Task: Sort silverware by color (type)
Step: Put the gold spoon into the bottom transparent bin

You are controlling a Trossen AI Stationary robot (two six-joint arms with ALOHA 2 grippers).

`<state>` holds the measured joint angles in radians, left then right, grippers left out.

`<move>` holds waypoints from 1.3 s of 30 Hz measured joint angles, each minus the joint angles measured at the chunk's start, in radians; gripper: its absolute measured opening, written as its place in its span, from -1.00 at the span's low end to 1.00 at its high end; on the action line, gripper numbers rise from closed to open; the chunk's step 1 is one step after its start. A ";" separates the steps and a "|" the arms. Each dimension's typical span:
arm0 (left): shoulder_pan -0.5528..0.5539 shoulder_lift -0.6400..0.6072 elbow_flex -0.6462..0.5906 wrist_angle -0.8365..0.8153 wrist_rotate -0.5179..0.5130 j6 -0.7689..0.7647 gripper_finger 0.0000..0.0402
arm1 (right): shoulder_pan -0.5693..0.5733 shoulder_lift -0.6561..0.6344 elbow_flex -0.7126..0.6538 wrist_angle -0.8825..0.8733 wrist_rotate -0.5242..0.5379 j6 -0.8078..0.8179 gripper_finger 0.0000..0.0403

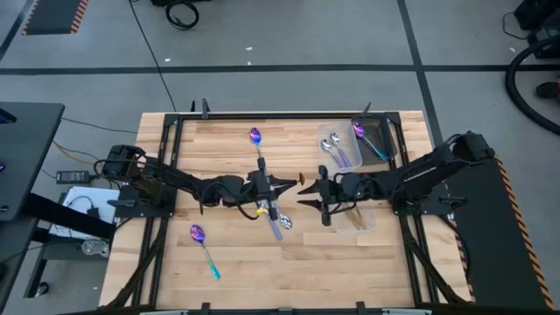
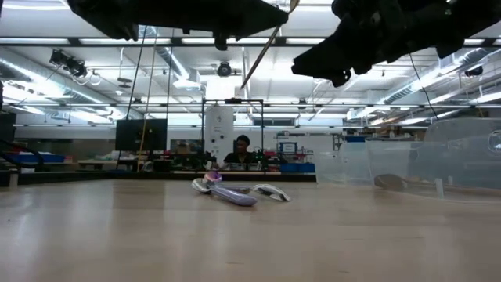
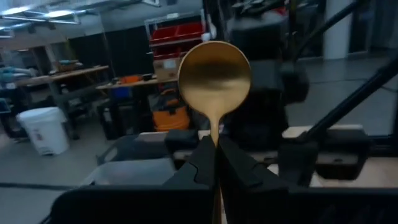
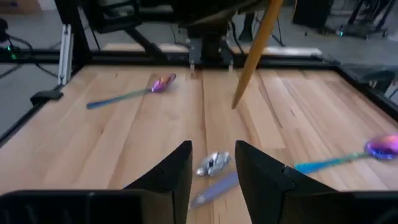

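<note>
Two matte black jointed arms, left gripper (image 1: 295, 186) and right gripper (image 1: 303, 192) with angular tapered black fingers (image 4: 166, 177), at frame centre

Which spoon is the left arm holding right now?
Look at the middle of the wooden table, where the two arms meet. The left gripper has its jaws shut on a gold spoon, held up off the table, bowl outward. It is gold; the spoons lying below are purple-blue or silver.
</note>
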<state>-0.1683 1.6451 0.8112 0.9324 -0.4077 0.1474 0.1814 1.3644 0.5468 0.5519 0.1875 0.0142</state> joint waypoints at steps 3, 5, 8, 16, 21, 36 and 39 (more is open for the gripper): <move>0.003 0.006 0.000 0.020 0.054 -0.032 -0.94 | -0.007 0.018 0.000 0.008 -0.010 -0.008 -0.25; 0.002 0.023 0.000 0.036 0.062 -0.052 -0.94 | -0.014 0.029 0.001 0.017 -0.029 -0.008 -0.16; -0.006 0.065 -0.001 0.071 0.063 -0.056 -0.94 | -0.015 0.042 0.001 0.030 -0.051 0.000 -0.02; -0.010 0.142 0.000 0.236 0.062 -0.056 -0.94 | -0.016 0.040 0.001 0.032 -0.052 0.001 0.16; -0.009 0.165 0.000 0.277 0.062 -0.057 -0.94 | -0.015 0.040 0.001 0.063 -0.054 -0.004 0.10; -0.009 0.198 0.000 0.341 0.167 -0.049 -0.94 | -0.020 0.041 0.001 0.169 -0.059 -0.097 -0.17; -0.006 0.198 0.000 0.338 0.172 -0.030 -0.94 | -0.026 0.041 0.001 0.175 -0.087 -0.097 -0.27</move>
<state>-0.1744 1.8435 0.8116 1.2708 -0.2359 0.1170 0.1557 1.4052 0.5476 0.7268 0.1004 -0.0823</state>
